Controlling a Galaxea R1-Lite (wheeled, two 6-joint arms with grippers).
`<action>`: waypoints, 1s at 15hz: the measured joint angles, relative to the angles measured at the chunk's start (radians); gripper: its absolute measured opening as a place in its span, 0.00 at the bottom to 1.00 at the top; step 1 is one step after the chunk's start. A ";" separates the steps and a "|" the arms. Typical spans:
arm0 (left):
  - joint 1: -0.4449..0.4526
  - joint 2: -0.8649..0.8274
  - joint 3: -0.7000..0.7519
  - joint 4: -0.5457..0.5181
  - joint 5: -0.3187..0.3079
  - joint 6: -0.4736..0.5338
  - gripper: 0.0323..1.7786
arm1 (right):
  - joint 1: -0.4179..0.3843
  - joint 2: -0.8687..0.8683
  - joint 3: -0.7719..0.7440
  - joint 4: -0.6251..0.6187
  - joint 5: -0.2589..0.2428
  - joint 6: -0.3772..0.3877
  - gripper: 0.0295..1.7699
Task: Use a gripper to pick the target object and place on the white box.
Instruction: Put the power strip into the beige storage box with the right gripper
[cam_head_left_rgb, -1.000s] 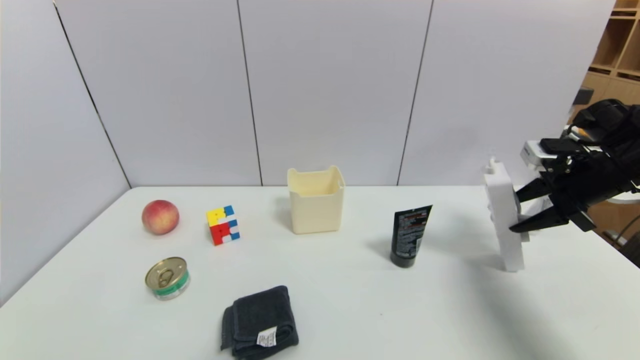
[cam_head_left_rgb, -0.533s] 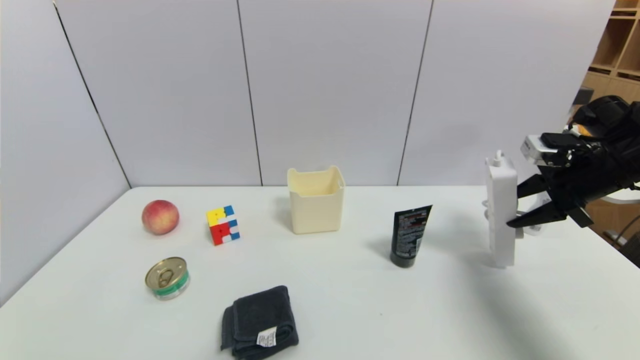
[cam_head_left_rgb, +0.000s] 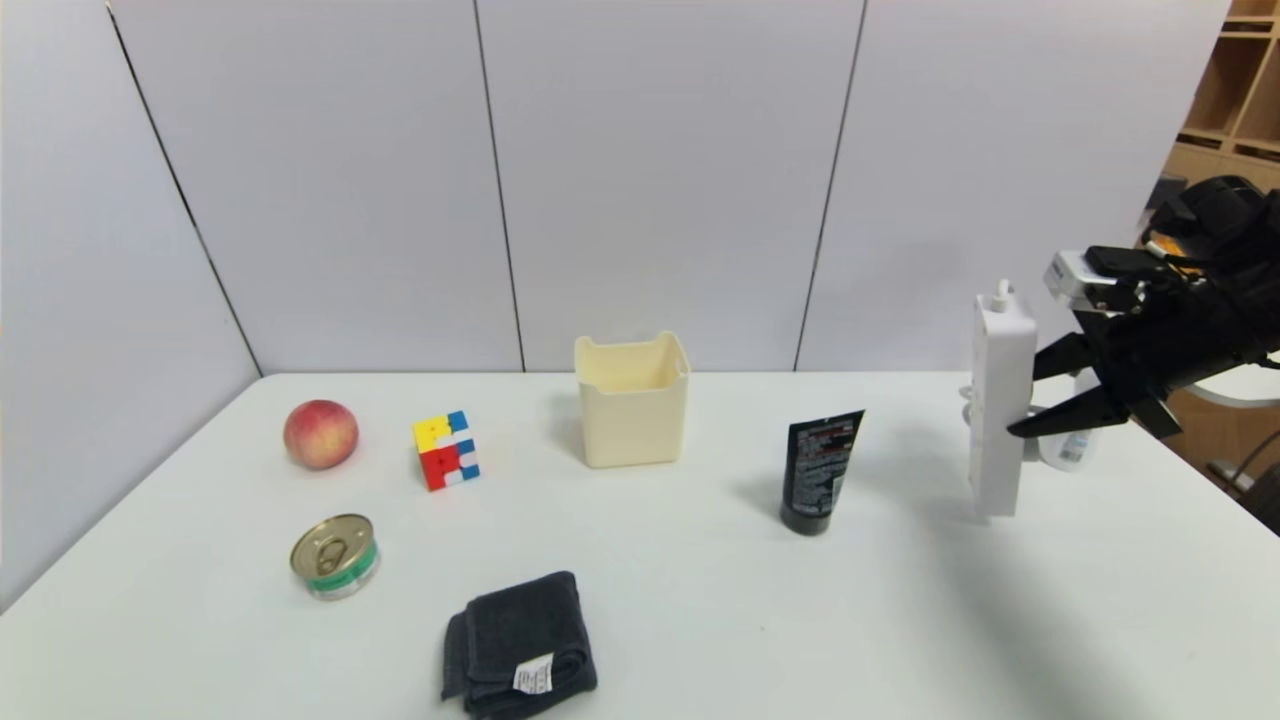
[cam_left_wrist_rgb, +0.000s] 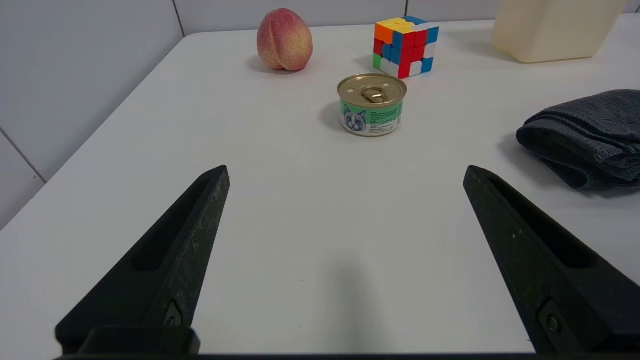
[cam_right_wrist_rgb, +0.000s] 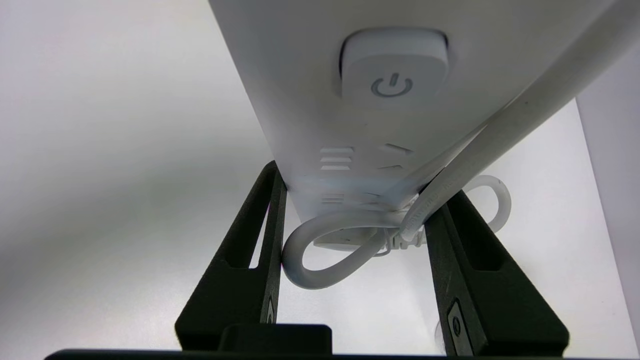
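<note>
The target object, a long white power strip (cam_head_left_rgb: 1000, 410), hangs upright just above the table at the far right. My right gripper (cam_head_left_rgb: 1030, 400) is shut on its narrow sides from the right. In the right wrist view the black fingers (cam_right_wrist_rgb: 250, 250) clamp the power strip (cam_right_wrist_rgb: 350, 100) below its power button, and the white cord (cam_right_wrist_rgb: 320, 260) loops between them. The white box (cam_head_left_rgb: 632, 420) stands open-topped at the back centre, well left of the strip. My left gripper (cam_left_wrist_rgb: 345, 170) is open over bare table near the front left, holding nothing.
A black tube (cam_head_left_rgb: 818, 470) stands between the box and the strip. A peach (cam_head_left_rgb: 320, 433), a colour cube (cam_head_left_rgb: 446, 449), a tin can (cam_head_left_rgb: 335, 556) and a folded dark towel (cam_head_left_rgb: 520, 645) lie on the left and front of the white table (cam_head_left_rgb: 700, 600).
The right gripper has risen a little with the power strip. The strip has swung from tilted to upright and its lower end has come off the table.
</note>
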 joint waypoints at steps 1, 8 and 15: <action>0.000 0.000 0.000 0.000 0.000 0.000 0.95 | 0.001 0.000 -0.007 0.000 0.008 0.013 0.46; 0.000 0.000 0.000 0.000 0.000 0.000 0.95 | 0.032 0.004 -0.092 -0.001 0.043 0.160 0.46; 0.000 0.000 0.000 0.000 0.000 0.000 0.95 | 0.034 -0.003 -0.168 -0.006 0.099 0.253 0.46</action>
